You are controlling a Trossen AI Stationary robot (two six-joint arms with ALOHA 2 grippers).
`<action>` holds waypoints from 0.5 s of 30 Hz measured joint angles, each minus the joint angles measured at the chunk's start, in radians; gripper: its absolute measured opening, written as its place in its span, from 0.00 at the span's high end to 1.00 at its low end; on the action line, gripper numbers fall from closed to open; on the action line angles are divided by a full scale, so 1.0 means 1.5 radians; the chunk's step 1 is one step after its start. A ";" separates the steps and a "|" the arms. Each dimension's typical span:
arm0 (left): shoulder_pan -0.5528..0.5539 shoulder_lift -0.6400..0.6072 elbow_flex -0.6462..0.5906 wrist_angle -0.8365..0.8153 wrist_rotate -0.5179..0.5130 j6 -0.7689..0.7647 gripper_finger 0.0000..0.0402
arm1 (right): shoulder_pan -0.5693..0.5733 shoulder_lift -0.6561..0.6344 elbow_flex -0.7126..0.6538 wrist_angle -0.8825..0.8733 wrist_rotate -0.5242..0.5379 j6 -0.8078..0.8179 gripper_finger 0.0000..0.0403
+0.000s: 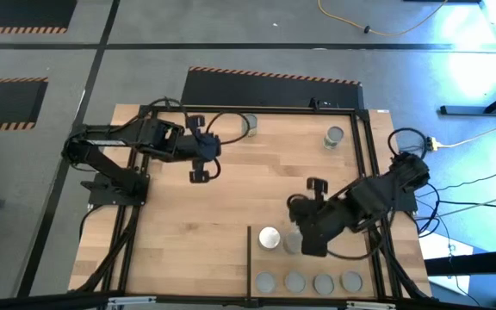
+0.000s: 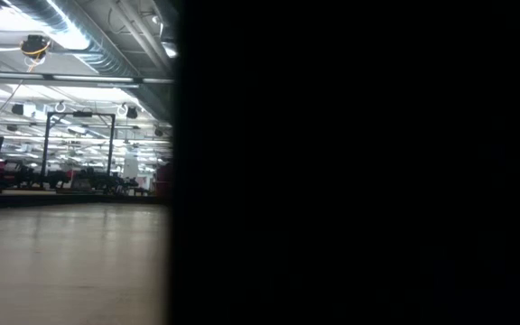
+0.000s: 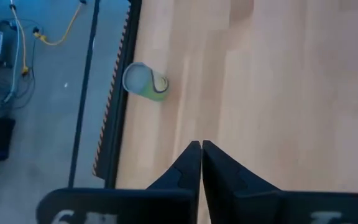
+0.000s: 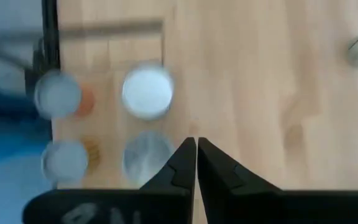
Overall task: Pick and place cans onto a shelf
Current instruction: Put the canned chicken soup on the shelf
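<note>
Cans (image 1: 308, 282) line the shelf (image 1: 317, 258) just beside the clenched, empty right gripper (image 1: 304, 245); left gripper (image 1: 198, 175) clenched.

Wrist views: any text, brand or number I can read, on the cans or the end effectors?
Nothing reads clearly.
Left end effector: pale marks on its housing, cut off and unreadable.
Right end effector: the same, blurred.
Green-sided can: label too small to read.
Cans on the shelf: plain tops, no visible text.
</note>
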 joint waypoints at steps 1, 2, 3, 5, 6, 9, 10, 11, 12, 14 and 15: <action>0.007 0.000 0.000 0.004 0.002 0.017 0.97 | 0.000 -0.003 0.013 0.005 0.021 -0.004 0.95; 0.014 0.001 0.000 0.006 0.002 0.032 0.96 | 0.000 -0.006 0.025 0.006 0.044 -0.017 0.95; 0.023 0.005 0.000 0.008 0.002 0.043 0.94 | 0.000 -0.007 0.039 0.006 0.065 -0.022 0.95; 0.046 0.013 0.000 0.017 0.006 0.046 0.92 | 0.000 -0.009 0.065 0.006 0.115 -0.024 0.95; 0.059 0.016 -0.001 0.017 0.007 0.036 0.90 | 0.000 -0.010 0.074 0.004 0.144 -0.032 0.95; 0.102 0.034 0.000 0.027 -0.017 0.052 0.89 | 0.000 -0.010 0.099 0.004 0.224 -0.039 0.95; 0.115 0.041 -0.001 0.026 -0.017 0.058 0.89 | 0.000 -0.010 0.107 0.003 0.255 -0.040 0.95; 0.128 0.050 -0.001 0.032 -0.016 0.071 0.89 | 0.000 -0.010 0.114 0.004 0.288 -0.040 0.95; 0.142 0.056 -0.001 0.046 -0.007 0.091 0.89 | 0.000 -0.011 0.121 0.004 0.322 -0.040 0.95; 0.168 0.061 -0.001 0.055 0.029 0.137 0.89 | -0.001 -0.015 0.131 0.004 0.388 -0.032 0.95; 0.180 0.068 0.000 0.067 0.046 0.159 0.89 | -0.005 -0.021 0.132 0.006 0.420 -0.018 0.95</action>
